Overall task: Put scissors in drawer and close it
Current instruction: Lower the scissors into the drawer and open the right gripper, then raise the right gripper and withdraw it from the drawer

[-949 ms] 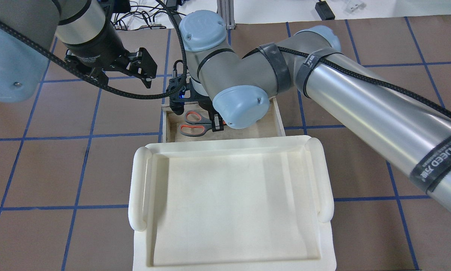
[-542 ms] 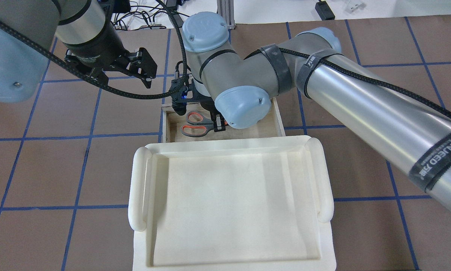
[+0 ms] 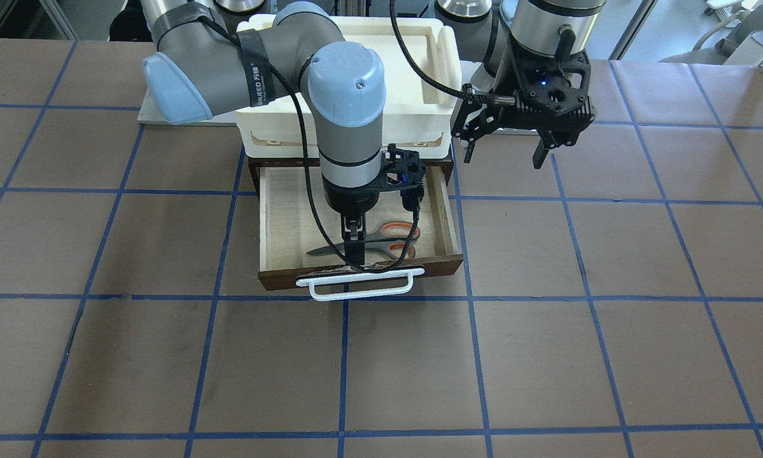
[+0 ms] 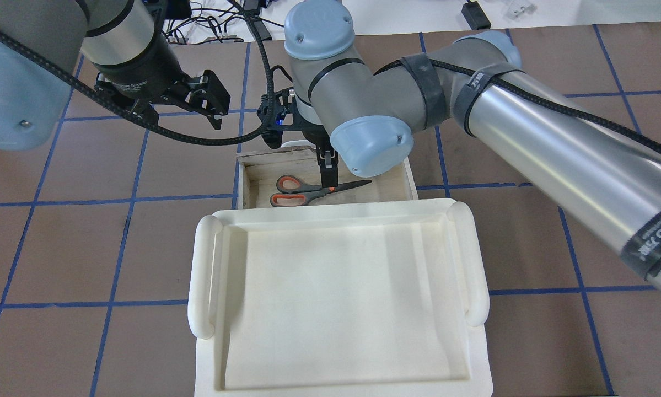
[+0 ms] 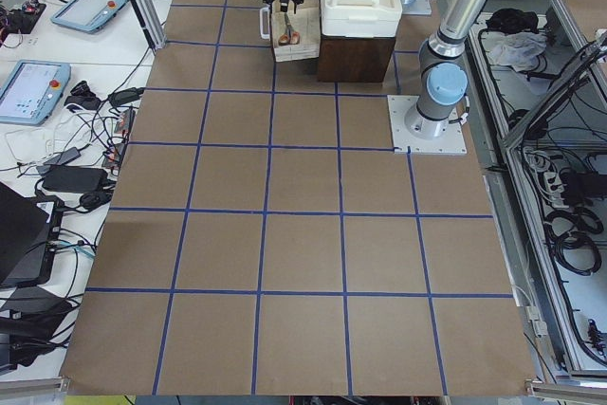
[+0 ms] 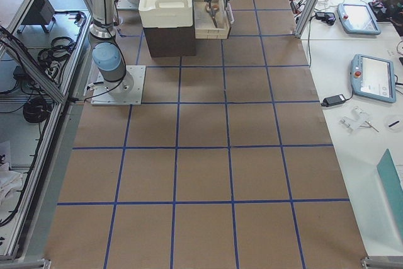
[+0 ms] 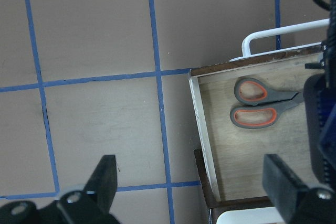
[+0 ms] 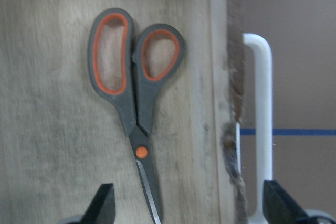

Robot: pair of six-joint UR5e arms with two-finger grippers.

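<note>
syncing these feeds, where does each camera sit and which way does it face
Front: across the table, facing the robot; right arm, left arm, drawer.
Overhead: behind the robot, looking down; both arms, white tray.
Left side: table's end, looking along; arms distant.
Right side: opposite end, likewise.
Left wrist: beside the drawer, looking down; left hand open.
Right wrist: down on scissors; right hand open.
Both wrists share scissors, drawer.

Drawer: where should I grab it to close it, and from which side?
Probably the white bar handle, at its middle, from above. It stands off the drawer's dark front, leaving a gap for one of the fingers, and the open right gripper hangs nearly over it.
</note>
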